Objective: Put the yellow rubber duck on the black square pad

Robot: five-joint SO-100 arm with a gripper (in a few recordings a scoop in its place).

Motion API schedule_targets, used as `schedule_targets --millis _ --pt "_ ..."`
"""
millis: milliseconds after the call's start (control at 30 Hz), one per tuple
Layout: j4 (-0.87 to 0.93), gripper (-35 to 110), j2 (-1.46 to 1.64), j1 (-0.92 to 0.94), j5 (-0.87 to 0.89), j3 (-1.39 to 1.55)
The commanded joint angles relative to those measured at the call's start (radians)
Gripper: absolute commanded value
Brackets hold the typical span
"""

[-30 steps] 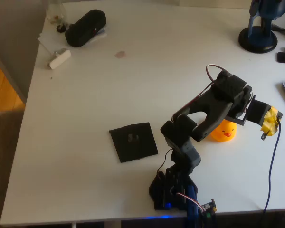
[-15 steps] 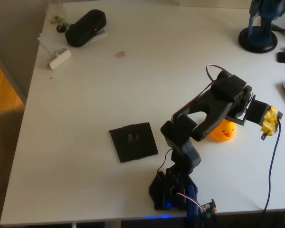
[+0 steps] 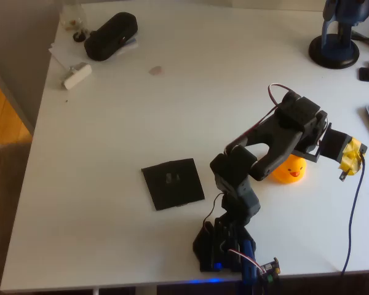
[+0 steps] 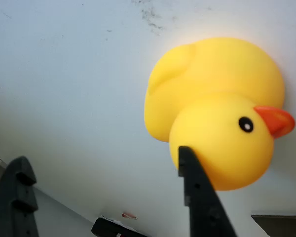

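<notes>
The white tabletop (image 3: 172, 110) carries everything, and the black arm (image 3: 258, 160) reaches out from its base across it toward the right of the overhead view. Its upper links lean over the yellow rubber duck (image 3: 289, 170), which is why only part of the toy shows from above.

The black square pad (image 3: 172, 183) lies flat and bare, well apart from the tool and on the far side of the arm's base from it, so the duck has yet to be carried there. A black oblong case (image 3: 111, 35) sits far off at the tabletop's far left corner, well away from the work.

The duck stands upright on the tabletop, not lifted. In the wrist view the duck (image 4: 217, 111) sits just ahead of the tool (image 4: 106, 195), off toward the right-hand finger (image 4: 200, 197), whose tip overlaps its head in the picture; whether it touches cannot be told. The other finger stands well to the left, nothing but bare tabletop between them.

The tool is spread wide and holds nothing. It seems posed for an approach, and would likely need to shift toward the duck's side to centre the body between the fingers before closing.
</notes>
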Motion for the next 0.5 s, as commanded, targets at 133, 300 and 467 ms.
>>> schedule_targets --millis 133,300,467 --pt "0.021 34 0.009 -0.005 0.003 0.048" --pt "0.023 34 0.011 -0.057 0.003 0.052" --pt "0.023 34 0.012 -0.132 0.040 0.051"
